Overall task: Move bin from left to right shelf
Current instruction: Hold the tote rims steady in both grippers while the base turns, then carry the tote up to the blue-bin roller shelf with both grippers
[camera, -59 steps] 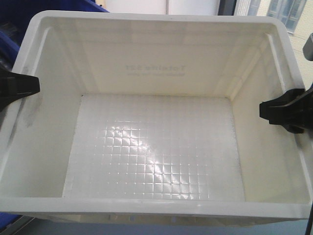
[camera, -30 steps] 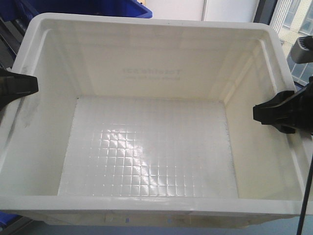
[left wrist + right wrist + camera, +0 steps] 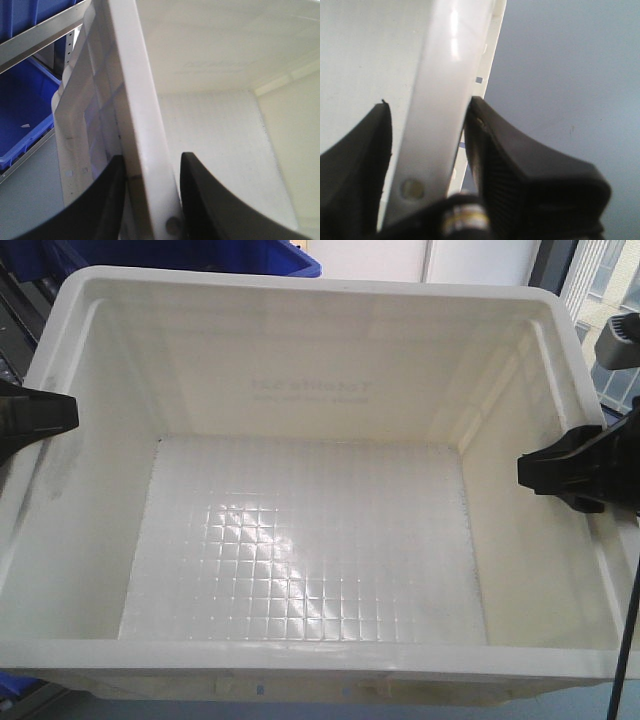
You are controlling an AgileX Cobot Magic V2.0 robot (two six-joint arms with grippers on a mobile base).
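Note:
The bin (image 3: 300, 350), a large white crate with a grid-textured floor and faint print showing through its far wall, fills the front view. My left gripper (image 3: 30, 415) is shut on its left rim and my right gripper (image 3: 578, 468) on its right rim. The left wrist view shows the left gripper (image 3: 150, 165) with one black finger on each side of the bin's rim (image 3: 135, 100). The right gripper (image 3: 427, 115) clamps the bin's rim (image 3: 445, 60) the same way in the right wrist view. The bin holds nothing.
A dark blue crate (image 3: 200, 255) shows just behind the bin's far rim. Another blue crate (image 3: 20, 115) sits under a metal shelf rail (image 3: 40, 37) to the left of the bin. Windows (image 3: 610, 280) are at the far right. Grey floor (image 3: 570, 75) lies beyond the right rim.
The background behind the bin has slid to the right in view, so more of the blue crate shows at the top. Both grips on the rims are unchanged.

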